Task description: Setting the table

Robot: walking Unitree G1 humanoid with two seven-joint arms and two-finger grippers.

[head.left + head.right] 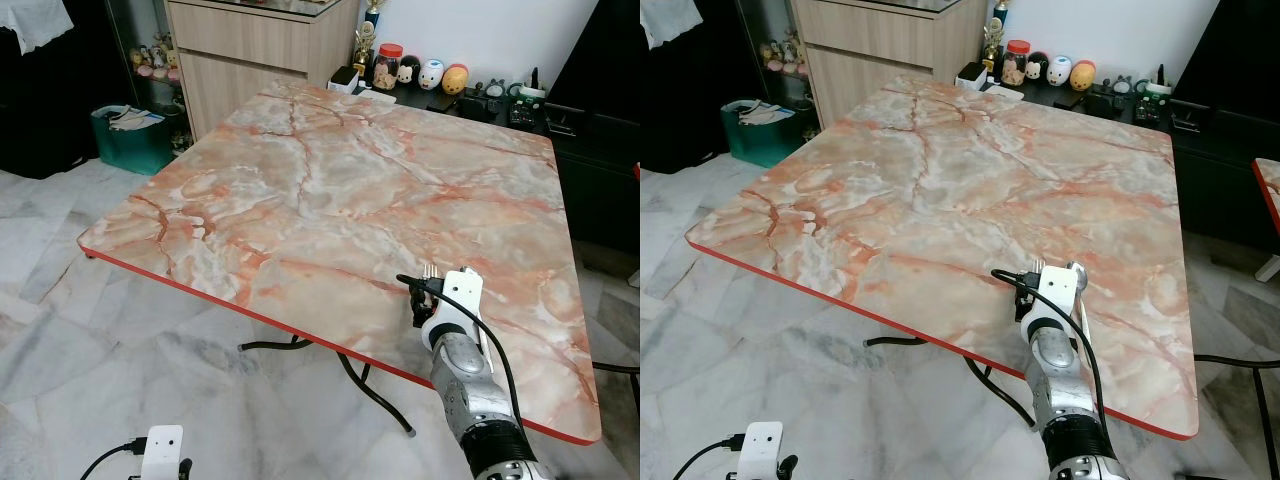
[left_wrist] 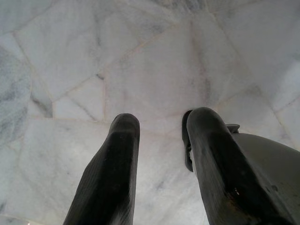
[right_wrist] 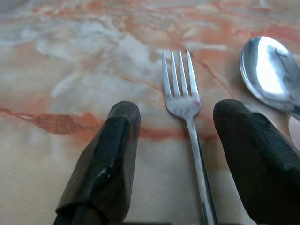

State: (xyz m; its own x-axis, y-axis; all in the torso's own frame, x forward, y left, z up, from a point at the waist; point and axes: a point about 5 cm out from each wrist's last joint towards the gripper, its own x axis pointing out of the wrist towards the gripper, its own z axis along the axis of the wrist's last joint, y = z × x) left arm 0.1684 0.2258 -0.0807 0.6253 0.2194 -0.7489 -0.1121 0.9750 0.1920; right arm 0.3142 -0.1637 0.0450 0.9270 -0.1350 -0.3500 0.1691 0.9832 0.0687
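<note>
- Right now we have our right gripper (image 3: 176, 140) low over the marble table (image 1: 330, 190), close to its near red edge, at about five o'clock on the tabletop as our head cameras see it.
- Its two black fingers (image 3: 110, 154) stand apart, and the fork (image 3: 185, 117) lies flat on the table in the gap between them; neither finger touches the fork's handle as far as we can tell.
- The fork's tines point away from our wrist, toward twelve o'clock across the table.
- Just beside the fork, on the far side of one finger, we see the bowl of a spoon (image 3: 269, 72) resting on the marble, hollow side up and shiny.
- From the head cameras, the fork tines just peek out past the white wrist block of our right arm (image 1: 470, 370); the spoon we cannot make out there.
- Our left gripper (image 2: 161, 136) hangs low at our side over the pale marble floor (image 2: 140, 70), at about seven o'clock from the table, its fingers apart and holding nothing.
- Beyond the far edge of the table, at twelve to one o'clock, a dark shelf (image 1: 450, 102) carries a row of small round figurines (image 1: 431, 74) and a jar with a red lid (image 1: 386, 66).
- At about eleven o'clock stands a wooden cabinet (image 1: 250, 50), and at ten o'clock a teal bin (image 1: 130, 140) sits on the floor.
</note>
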